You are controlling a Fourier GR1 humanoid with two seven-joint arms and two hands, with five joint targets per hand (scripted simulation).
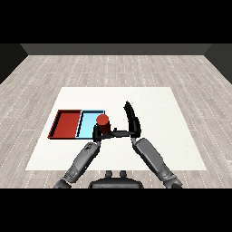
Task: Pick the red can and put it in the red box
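Red can (103, 120) stands upright, long axis vertical, over the near right edge of the light blue tray (89, 122). We cannot tell whether it rests on the tray or is lifted.

Left hand (98, 132) sits directly under and against the can; its fingers appear curled round the lower body, though much of the grip is hidden.

Right hand (132, 120) is to the can's right, apart from it, fingers straight and pointing away across the white surface (154, 104), holding nothing.

Red tray (65, 124) lies left of our left fingers, beyond the blue tray, touching it side by side.

We judge the left hand is nearer and the carry runs leftward, across the blue tray.
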